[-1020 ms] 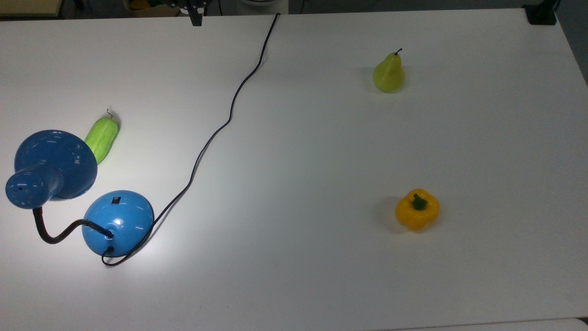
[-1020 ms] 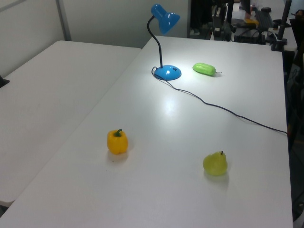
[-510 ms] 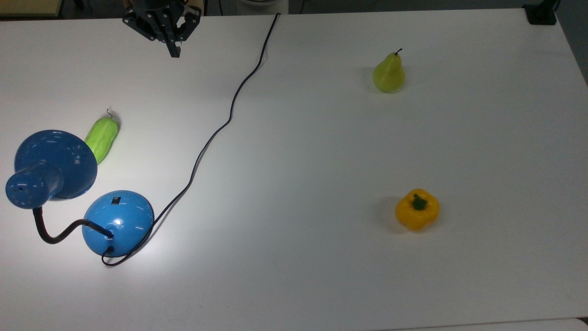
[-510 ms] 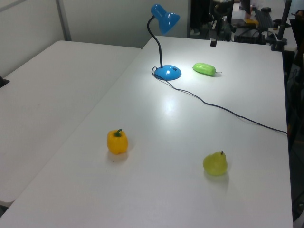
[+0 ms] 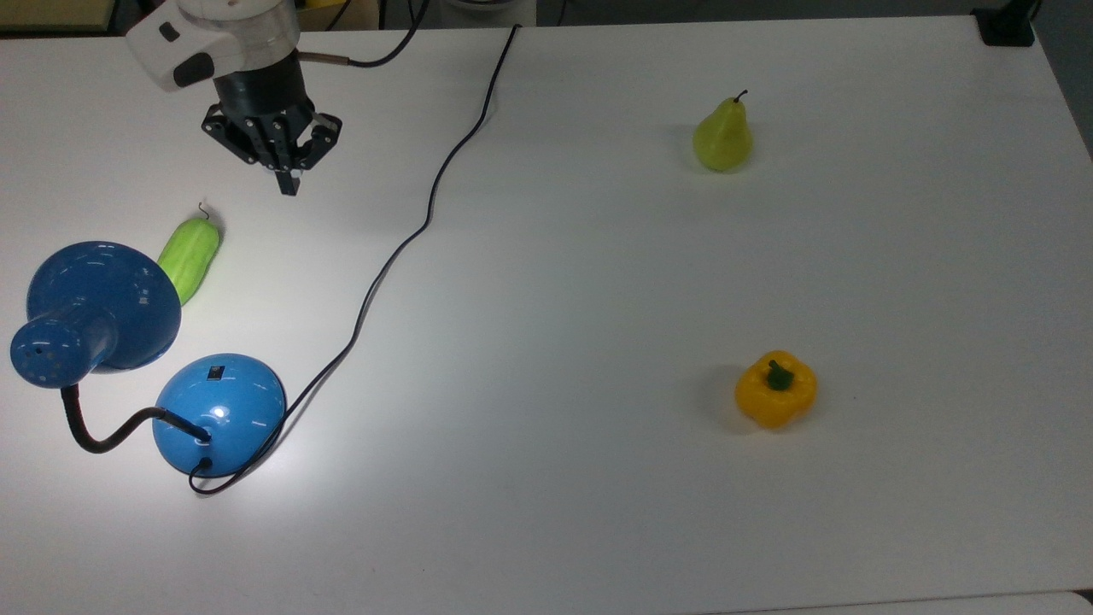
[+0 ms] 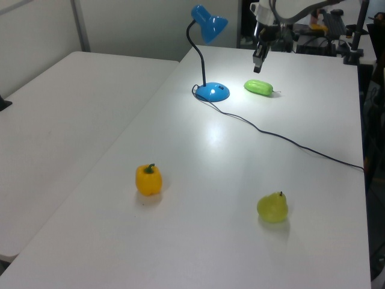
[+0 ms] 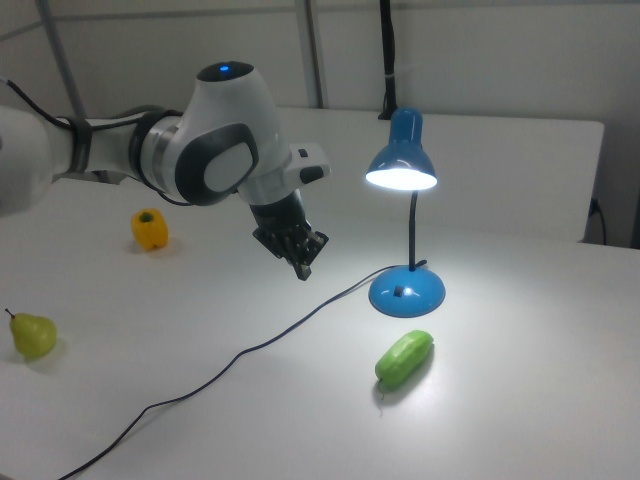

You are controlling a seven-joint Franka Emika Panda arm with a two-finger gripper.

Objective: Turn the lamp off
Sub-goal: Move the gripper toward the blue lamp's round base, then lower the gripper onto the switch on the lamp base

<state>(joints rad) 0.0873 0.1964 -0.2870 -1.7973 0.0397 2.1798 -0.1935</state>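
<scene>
Black gripper (image 5: 288, 184), fingers together and empty, hangs well apart from lit glossy blue lamp (image 7: 404, 225); descending, it could clip the green cucumber (image 5: 189, 258) or miss the small black switch (image 5: 216, 371).

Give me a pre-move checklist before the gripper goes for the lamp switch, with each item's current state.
1. Lamp is lit, so the task is still open: ok, the shade glows in the right view.
2. Switch is exposed on the dome base: ok, nothing covers it.
3. Gripper is empty and shut for a poke: ok, fingers together, holding nothing.
4. Path from gripper to base avoids the cucumber: ok, it lies toward the top view's left of a straight line.
5. Cord is away from the approach: ok, it runs on the top view's right of the gripper.
6. Gripper height over the table: cannot tell exactly, but it hangs above the surface.
</scene>
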